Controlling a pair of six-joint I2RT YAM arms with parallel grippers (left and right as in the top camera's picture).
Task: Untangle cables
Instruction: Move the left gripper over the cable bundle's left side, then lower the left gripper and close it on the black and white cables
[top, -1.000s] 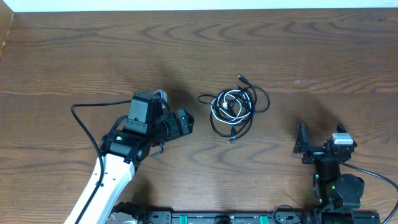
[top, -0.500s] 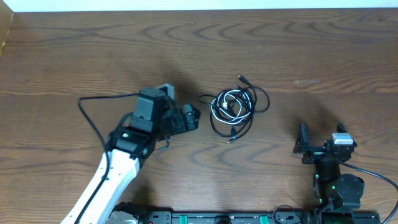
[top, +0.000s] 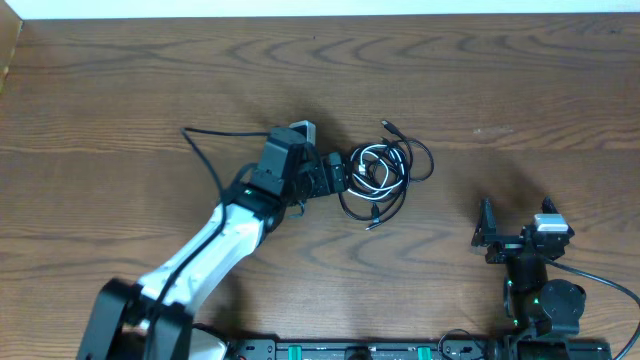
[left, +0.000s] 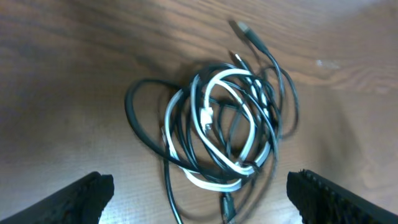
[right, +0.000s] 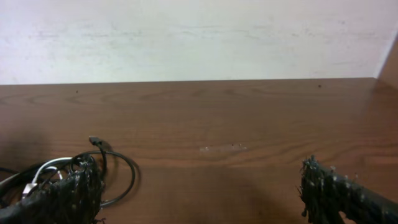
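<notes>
The cables (top: 378, 172) lie in one tangled bundle on the wooden table, several black cords looped with one white cord, a small plug end sticking out at the top. My left gripper (top: 340, 178) is open at the bundle's left edge. In the left wrist view the cables (left: 217, 124) lie just ahead of the open fingers (left: 199, 199), nothing held. My right gripper (top: 505, 238) is open and empty at the front right, far from the bundle. In the right wrist view its fingers (right: 202, 196) are spread, with the cables (right: 115, 168) partly hidden behind the left finger.
The left arm's thick black cable (top: 215, 165) arcs over the table to the left of the bundle. The table's far edge meets a white wall (right: 199, 37). The arm bases line the front edge (top: 350, 350).
My left arm has swung right and away from the front edge, bringing its open gripper from mid-left up to the bundle's left edge. The cables and the right arm have not moved.
</notes>
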